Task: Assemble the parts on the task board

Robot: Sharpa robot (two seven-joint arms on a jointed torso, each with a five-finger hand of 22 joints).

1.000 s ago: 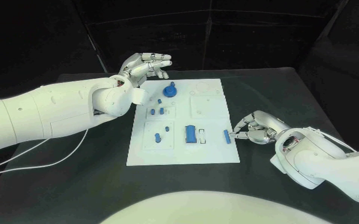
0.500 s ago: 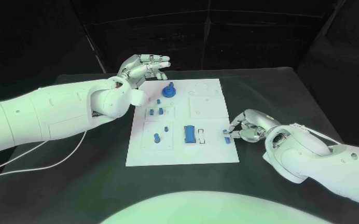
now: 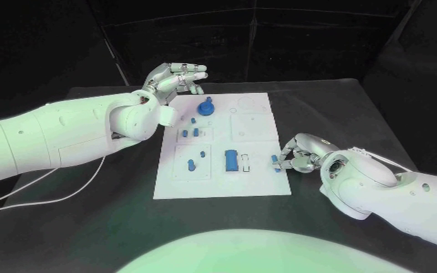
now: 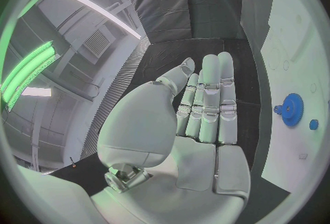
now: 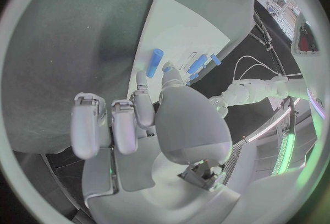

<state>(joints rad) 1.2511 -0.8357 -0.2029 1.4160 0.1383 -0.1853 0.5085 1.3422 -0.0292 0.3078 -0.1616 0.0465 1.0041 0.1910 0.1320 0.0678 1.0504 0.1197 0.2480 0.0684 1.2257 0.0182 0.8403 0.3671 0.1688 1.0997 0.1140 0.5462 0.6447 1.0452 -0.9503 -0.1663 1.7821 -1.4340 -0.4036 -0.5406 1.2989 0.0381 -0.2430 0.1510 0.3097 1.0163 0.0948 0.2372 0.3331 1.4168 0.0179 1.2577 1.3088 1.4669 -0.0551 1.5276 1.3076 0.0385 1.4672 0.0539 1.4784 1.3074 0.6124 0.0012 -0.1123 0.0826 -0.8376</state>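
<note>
The white rectangular task board (image 3: 255, 181) lies in the middle of the black surface (image 3: 91, 222), its long sides running away from the robot. Wide bare strips of surface lie on either side of it and along its near edge.

The right hand (image 3: 299, 156) sits low at the board's right edge, towards the near end, with its fingertips (image 3: 280, 161) drawn together around a small blue bar-shaped part (image 3: 276, 162) that lies just inside that edge. In the right wrist view the same bar (image 5: 154, 62) lies just beyond the fingertips; whether they actually grip it, I cannot tell.

The left hand (image 3: 175, 80) hovers above the board's far left corner, fingers straight and side by side, nothing in it. Below and just right of it a round blue toothed knob (image 3: 206, 107) stands on the board near the far edge. Small blue pegs (image 3: 189, 133) stand down the left half, and a longer blue block (image 3: 232, 160) lies near the middle, between the pegs and the bar. The board's far right quarter is bare white.
</note>
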